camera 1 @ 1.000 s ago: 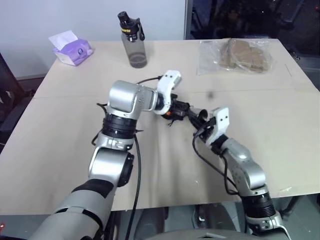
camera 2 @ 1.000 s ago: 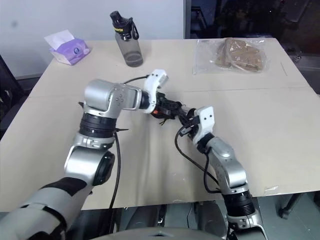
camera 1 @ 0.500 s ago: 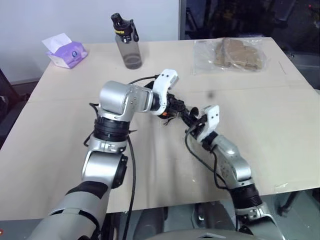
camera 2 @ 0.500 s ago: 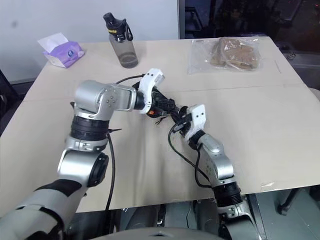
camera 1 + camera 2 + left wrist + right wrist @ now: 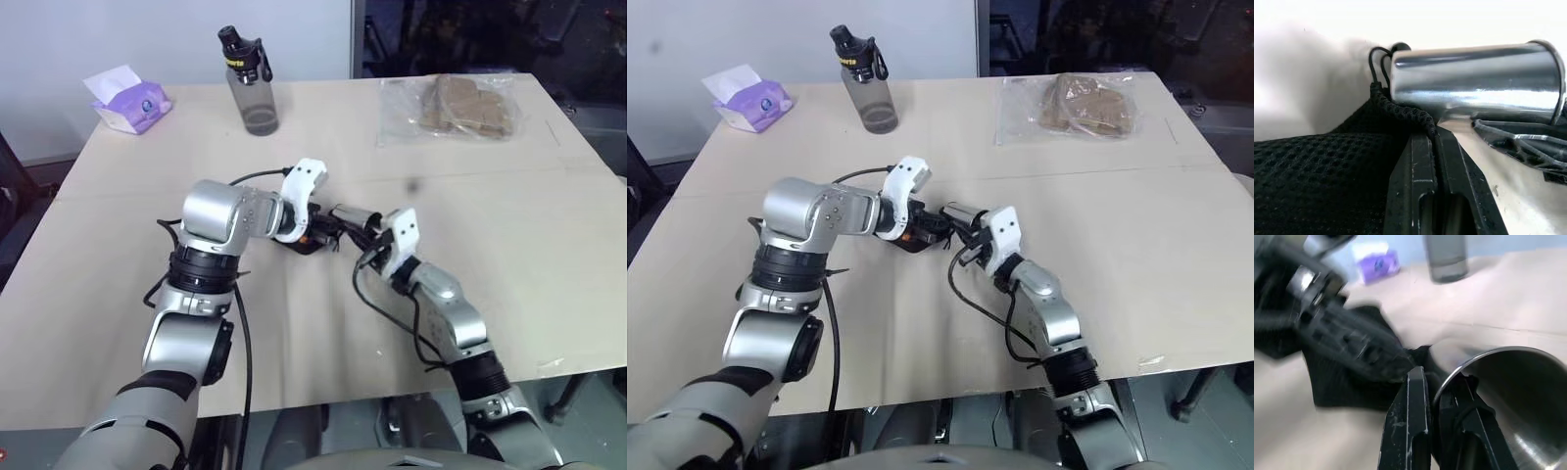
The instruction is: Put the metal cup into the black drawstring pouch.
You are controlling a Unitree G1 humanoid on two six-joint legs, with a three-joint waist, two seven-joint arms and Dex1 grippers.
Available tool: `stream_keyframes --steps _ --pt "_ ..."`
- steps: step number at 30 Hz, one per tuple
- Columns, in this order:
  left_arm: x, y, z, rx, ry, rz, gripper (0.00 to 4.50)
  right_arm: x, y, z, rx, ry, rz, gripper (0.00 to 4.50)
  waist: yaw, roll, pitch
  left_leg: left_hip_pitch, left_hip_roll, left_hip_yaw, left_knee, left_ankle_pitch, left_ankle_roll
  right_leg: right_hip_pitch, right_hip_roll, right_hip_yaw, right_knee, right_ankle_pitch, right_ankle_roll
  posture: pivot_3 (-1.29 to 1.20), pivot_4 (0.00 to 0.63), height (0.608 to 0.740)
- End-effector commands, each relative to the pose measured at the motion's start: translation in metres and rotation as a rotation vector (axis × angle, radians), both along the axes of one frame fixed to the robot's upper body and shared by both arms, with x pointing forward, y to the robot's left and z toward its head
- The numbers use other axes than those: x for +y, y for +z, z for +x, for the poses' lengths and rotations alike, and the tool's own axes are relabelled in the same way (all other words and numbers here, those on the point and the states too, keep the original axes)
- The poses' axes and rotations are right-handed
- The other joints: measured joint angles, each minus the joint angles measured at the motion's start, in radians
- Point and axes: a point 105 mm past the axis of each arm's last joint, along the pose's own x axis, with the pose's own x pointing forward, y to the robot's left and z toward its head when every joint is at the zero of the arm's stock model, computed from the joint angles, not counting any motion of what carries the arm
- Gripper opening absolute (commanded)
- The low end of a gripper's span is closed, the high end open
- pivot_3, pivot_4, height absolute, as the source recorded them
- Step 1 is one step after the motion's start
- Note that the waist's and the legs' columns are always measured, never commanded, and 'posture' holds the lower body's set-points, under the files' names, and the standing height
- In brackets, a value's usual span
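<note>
The right gripper (image 5: 1437,396) is pinching the rim of the metal cup (image 5: 1476,81), one finger inside the mouth and one outside, and is holding the cup on its side just above the table (image 5: 509,225), base toward the black drawstring pouch (image 5: 1317,166). The left gripper (image 5: 1436,147), jaws pressed together, is nipping the pouch's corded edge right beside the cup's base; the pouch itself is lying on the table beneath the left wrist. The cup is looking rigid, light and polished, so a rim pinch is probably liable to slip or swivel; a hold on the wall nearer mid-height would likely be steadier. The pouch is soft mesh cloth and is sagging, so its mouth will probably collapse unless the hem is being lifted and held wide.
</note>
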Motion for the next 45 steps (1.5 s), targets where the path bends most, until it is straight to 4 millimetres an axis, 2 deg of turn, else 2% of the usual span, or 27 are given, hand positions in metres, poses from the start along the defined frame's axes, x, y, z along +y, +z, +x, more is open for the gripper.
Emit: stream_keyframes --steps 1,7,12,15,20,25,31,35,38,40,45 --pt "0.004 0.009 0.001 -0.027 0.026 -0.022 0.0 0.001 0.029 -0.009 -0.033 0.066 0.163 0.07 0.0 0.0 0.0 0.0 0.0 0.0 0.0 0.0 0.0 0.0 0.0 0.0 0.0 0.0 0.0 0.0 0.15 0.74" --pt "0.008 0.008 0.004 -0.01 0.068 -0.049 0.0 -0.002 0.034 -0.012 0.019 0.117 0.288 0.07 0.0 0.0 0.0 0.0 0.0 0.0 0.0 -0.001 0.001 0.0 0.0 0.0 0.0 0.0 0.0 0.0 0.15 0.74" --pt "0.01 0.01 0.004 -0.017 0.075 -0.058 0.0 0.013 0.016 -0.016 0.054 0.168 0.206 0.07 0.0 0.0 0.0 0.0 0.0 0.0 0.0 -0.001 0.001 -0.001 0.0 0.0 0.0 0.0 0.0 0.0 0.15 0.74" --pt "0.009 0.015 0.004 -0.022 0.077 -0.085 0.0 0.025 -0.002 -0.019 0.075 0.2 0.125 0.07 -0.001 0.0 0.0 0.0 0.0 0.0 0.0 -0.001 0.001 -0.001 0.0 0.0 0.0 0.0 0.0 0.0 0.15 0.74" --pt "0.007 0.013 0.0 -0.012 0.07 -0.091 0.0 0.037 -0.013 -0.023 0.022 0.245 -0.009 0.07 -0.001 0.0 0.0 0.0 0.0 0.001 0.0 0.001 -0.001 -0.001 0.0 0.0 0.0 0.0 0.0 0.0 0.15 0.74" --pt "0.009 0.011 -0.004 -0.01 0.068 -0.089 0.0 0.037 -0.012 -0.018 -0.013 0.233 -0.04 0.07 -0.003 0.0 0.0 0.0 0.0 0.001 0.0 0.001 -0.001 -0.001 0.0 0.001 0.0 0.0 0.0 0.0 0.15 0.74" --pt "0.012 0.014 -0.006 -0.006 0.06 -0.103 0.0 0.037 -0.026 -0.014 -0.06 0.204 -0.191 0.07 -0.003 0.0 0.0 0.001 0.0 0.001 -0.001 0.001 -0.002 0.0 0.0 0.001 0.001 0.0 0.0 0.0 0.15 0.74" --pt "0.011 0.017 -0.008 0.01 0.048 -0.113 0.0 0.033 0.001 -0.004 0.009 0.139 0.1 0.07 -0.003 0.0 0.0 0.002 0.0 0.0 -0.001 0.001 -0.002 0.0 0.001 0.001 0.002 0.0 0.0 0.0 0.15 0.74" --pt "0.004 0.028 -0.011 0.013 0.018 -0.189 0.0 0.029 0.028 0.0 0.026 0.149 0.311 0.07 0.001 0.0 0.0 0.001 0.0 -0.001 -0.001 0.001 -0.002 -0.001 0.0 0.0 0.002 0.0 0.0 0.0 0.15 0.74" --pt "-0.003 0.041 -0.012 0.008 -0.015 -0.24 0.0 0.032 0.036 -0.001 0.014 0.17 0.333 0.07 0.002 0.0 0.0 0.0 -0.001 -0.002 -0.001 0.001 -0.002 -0.001 -0.001 -0.001 0.001 0.0 0.0 0.0 0.15 0.74" --pt "-0.017 0.067 -0.015 0.016 -0.103 -0.377 0.0 0.036 0.054 0.003 -0.085 0.146 0.261 0.07 -0.001 0.0 0.0 0.0 -0.001 -0.002 -0.002 0.001 -0.002 -0.001 -0.001 -0.001 0.0 0.0 0.0 0.0 0.15 0.74"
